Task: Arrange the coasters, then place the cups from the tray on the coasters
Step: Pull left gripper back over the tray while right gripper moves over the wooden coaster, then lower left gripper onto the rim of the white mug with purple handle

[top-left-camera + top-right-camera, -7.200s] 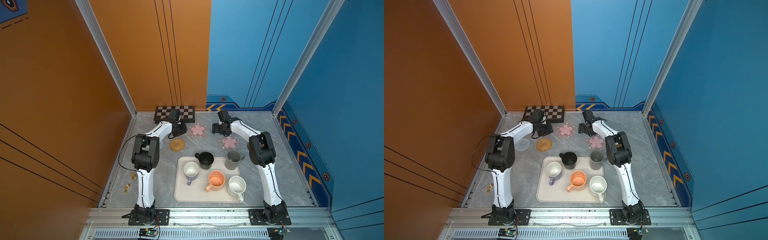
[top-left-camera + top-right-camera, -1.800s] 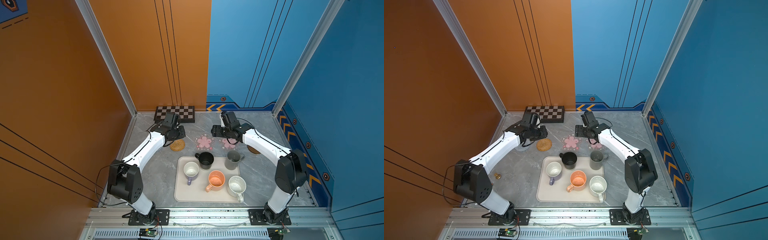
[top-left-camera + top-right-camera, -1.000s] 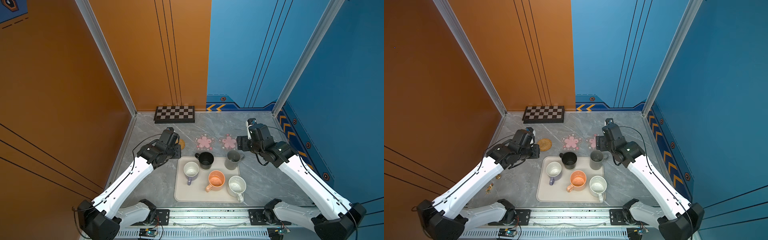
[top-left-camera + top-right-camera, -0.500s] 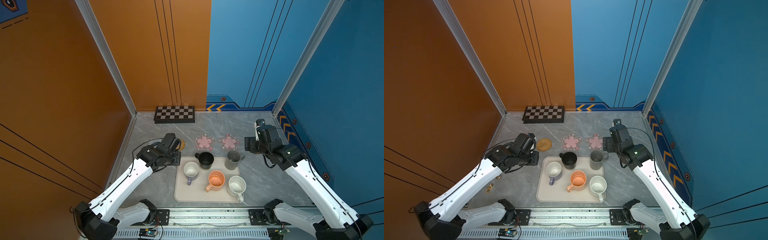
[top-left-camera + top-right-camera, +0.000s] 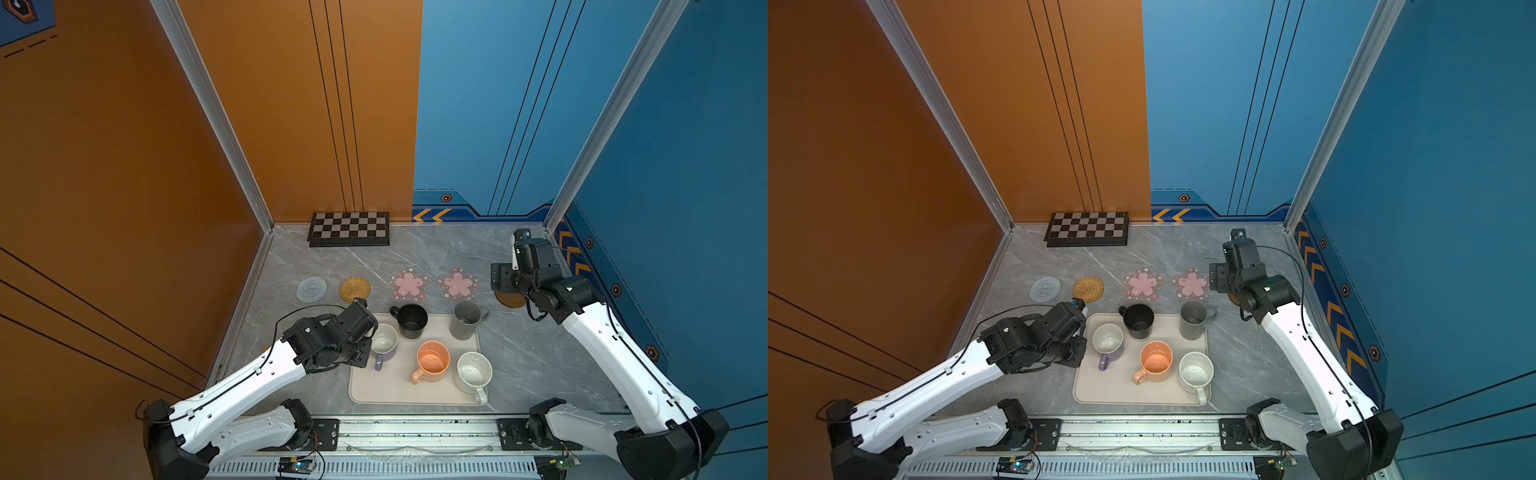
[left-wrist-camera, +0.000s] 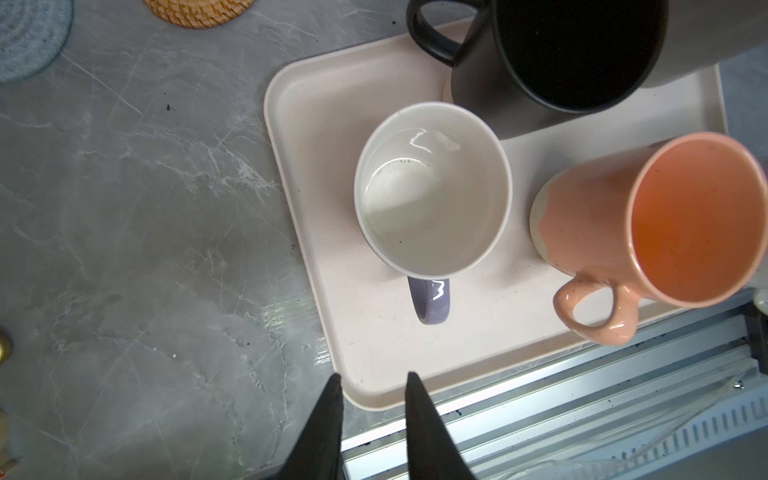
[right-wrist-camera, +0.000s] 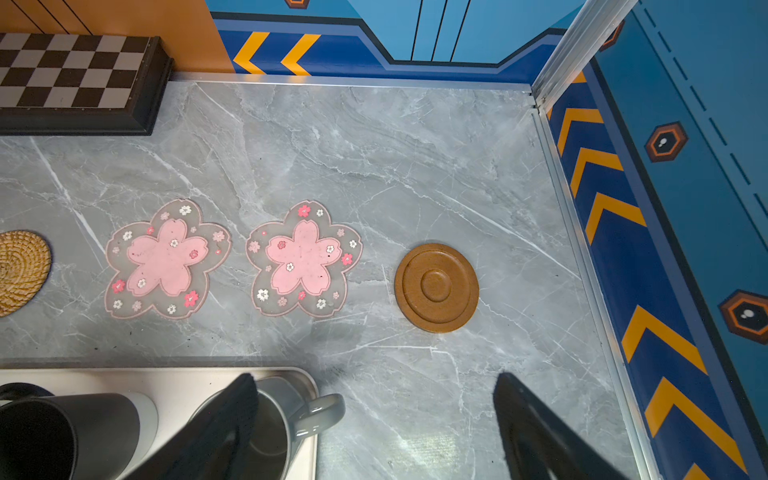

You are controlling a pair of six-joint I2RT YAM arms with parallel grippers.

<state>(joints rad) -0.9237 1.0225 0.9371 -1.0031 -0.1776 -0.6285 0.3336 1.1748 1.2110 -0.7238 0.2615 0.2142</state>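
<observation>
Coasters: I see five in a row across the middle of a top view. From left they are the blue coaster, rattan coaster, left pink coaster, right pink coaster and brown coaster, each apart from the next.
Tray: lower centre, just below the row.
Cups: all five stand upright on the tray. The black cup and grey cup are at its upper edge, the lavender cup at left, the orange cup in the middle and the white cup at lower right.
Left gripper: at the tray's left edge beside the lavender cup, fingers narrowly parted and empty.
Right gripper: over the row's right end by the brown coaster, spread wide and holding nothing.
</observation>
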